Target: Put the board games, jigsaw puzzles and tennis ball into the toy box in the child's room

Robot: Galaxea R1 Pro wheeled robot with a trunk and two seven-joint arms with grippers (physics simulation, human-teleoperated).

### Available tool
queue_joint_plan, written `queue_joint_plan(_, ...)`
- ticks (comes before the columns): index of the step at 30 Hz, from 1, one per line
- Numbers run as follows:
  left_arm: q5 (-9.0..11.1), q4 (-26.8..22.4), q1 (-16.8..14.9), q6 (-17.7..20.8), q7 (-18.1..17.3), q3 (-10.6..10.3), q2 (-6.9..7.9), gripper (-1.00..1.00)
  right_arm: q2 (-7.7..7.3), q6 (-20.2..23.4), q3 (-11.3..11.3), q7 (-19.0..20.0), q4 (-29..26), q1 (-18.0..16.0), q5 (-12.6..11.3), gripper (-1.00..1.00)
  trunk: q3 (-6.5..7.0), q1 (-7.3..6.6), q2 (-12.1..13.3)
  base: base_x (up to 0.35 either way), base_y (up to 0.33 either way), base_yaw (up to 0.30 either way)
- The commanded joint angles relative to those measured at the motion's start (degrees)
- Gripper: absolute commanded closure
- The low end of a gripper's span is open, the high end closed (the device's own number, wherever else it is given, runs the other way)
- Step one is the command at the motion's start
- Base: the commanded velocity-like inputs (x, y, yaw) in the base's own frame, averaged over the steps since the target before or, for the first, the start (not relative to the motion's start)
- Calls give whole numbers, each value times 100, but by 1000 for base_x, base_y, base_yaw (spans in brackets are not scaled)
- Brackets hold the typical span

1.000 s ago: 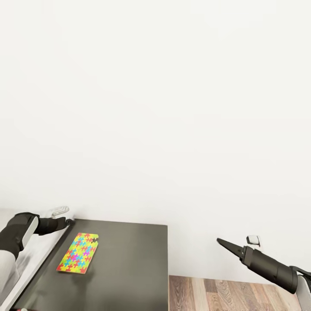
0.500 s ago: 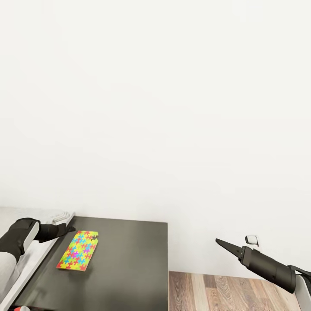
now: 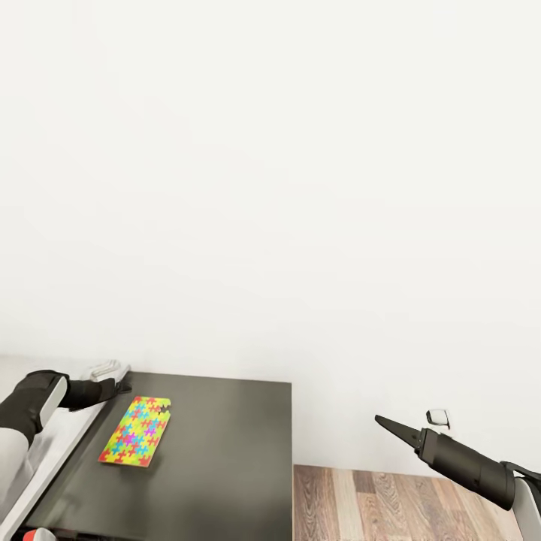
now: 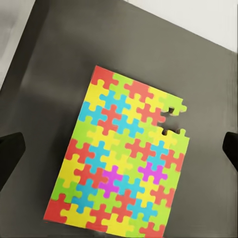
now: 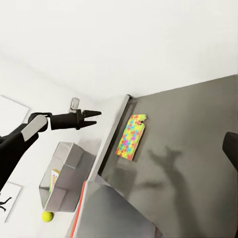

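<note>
Jigsaw puzzle [image 4: 124, 158] flat on dark cabinet [image 3: 225, 451], ungrasped; left gripper [image 3: 120, 388] above, jaws wide. Next: descent, edge pinch. Right gripper [image 3: 391, 425]: open, empty.

- The jigsaw puzzle [image 4: 121, 161] runs off the left wrist view's edge at its near corner.
- The toy box [image 5: 64, 176] hides most of a printed box inside it.

Left gripper [image 3: 120, 385] rises slightly from its dip half a second ago, hovering open above the jigsaw puzzle [image 3: 135, 442].
</note>
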Motion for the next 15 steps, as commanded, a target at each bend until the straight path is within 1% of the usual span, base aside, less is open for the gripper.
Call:
queue_joint_plan(1, 56, 1, -38, 49, -29, 15, 10, -100, -1, 28, -3, 13, 0, -5, -5, -100, -23, 3, -13, 0, 0, 0)
queue_joint_plan(4, 58, 10, -112, 53, -228, 19, 39, -100, 2, 24, -3, 13, 2, -5, -5, -100, -51, 3, -13, 0, 0, 0)
queue_joint_plan(5, 55, 13, -144, 55, -403, 18, 53, -100, 0, 21, -3, 13, 1, -6, -5, -100, -60, 3, -13, 0, 0, 0)
queue_joint_plan(9, 36, 17, -201, 55, -778, 14, 93, -100, 3, 7, -3, 13, -1, -5, -5, -100, -98, 3, -13, 0, 0, 0)
queue_joint_plan(15, 4, 19, -265, 47, -970, 17, 181, -100, 4, 2, -3, 13, -1, -6, -5, -100, -154, 3, -13, 0, 0, 0)
